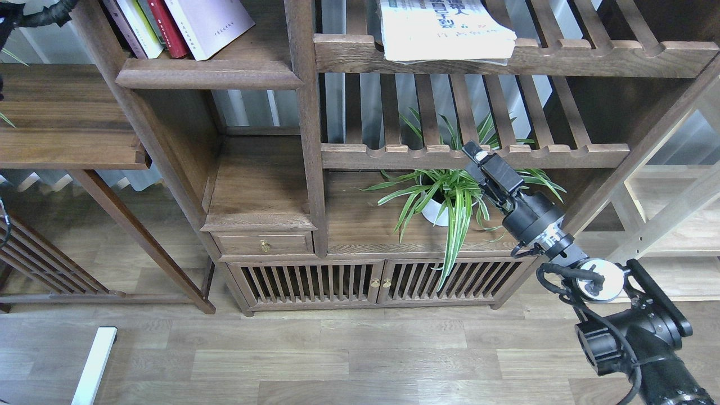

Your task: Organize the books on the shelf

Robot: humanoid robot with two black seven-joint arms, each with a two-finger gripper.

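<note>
1. Dark brown shelf (208,74) at upper left of the bookcase, rounded front edge.
2. On the shelf: red book (168,28) upright and leaning, lavender book (208,22) just to its right, touching it, tilted the same way. More spines to the left of the red book, a pale one with a green edge (139,28) among them.
3. White book (444,28) with green characters lies flat on the slatted rack (506,56) to the right of the shelf, beyond the upright post; its front edge overhangs the rail.
4. Right gripper (478,154) is well to the right of and below the shelf, at the lower slatted rail, just in front of the plant (450,194). Fingers close together, narrow, nothing held.
5. Left gripper is out of view; only a bit of black cable (39,16) shows left of the shelf at the top corner.
6. Plant sits in a white pot (436,212) below the lower rack.
</note>
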